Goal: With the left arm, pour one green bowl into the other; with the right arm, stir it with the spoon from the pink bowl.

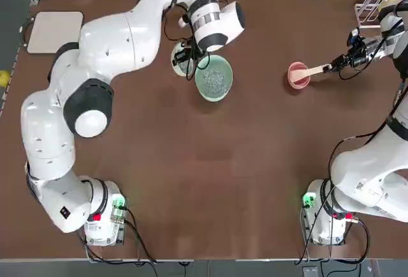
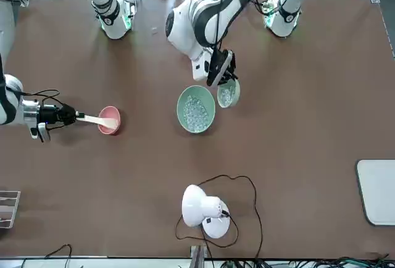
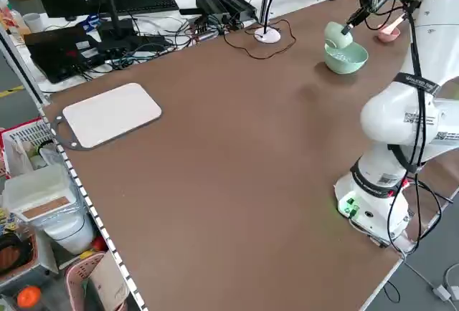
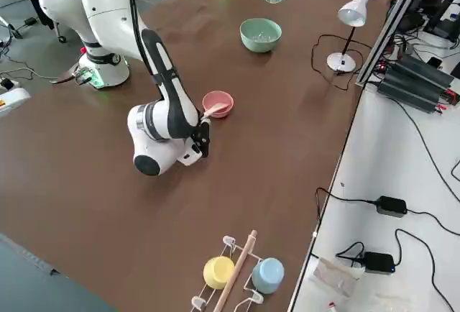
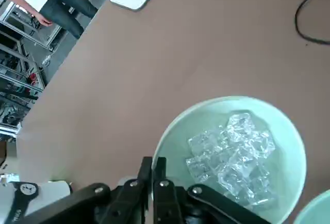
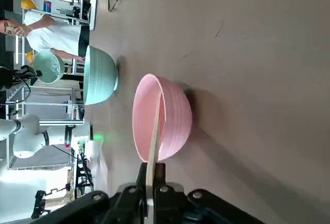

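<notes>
Left end effector (image 2: 217, 78) pinches small green bowl's (image 2: 228, 94) rim, tilted beside big bowl (image 2: 196, 109); right end effector (image 1: 331, 67) pinches spoon (image 1: 310, 71) in pink bowl (image 1: 298, 75).

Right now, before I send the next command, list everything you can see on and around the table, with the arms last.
Small green bowl: one, pale green, lifted and tilted beside the large bowl, clear chunks inside.
Large green bowl: one, pale green, mid-table, clear chunks inside.
Pink bowl: one, pink, on the table's right part in the top view.
Spoon: one, pale wood, its end in the pink bowl.
White board: one, far left corner.
Desk lamp: one, white, far edge.
Cup rack: one, with a yellow and a blue cup.
Person: one, white top, background.
Left gripper: shut on the small green bowl's rim.
Right gripper: shut on the spoon's handle.
</notes>
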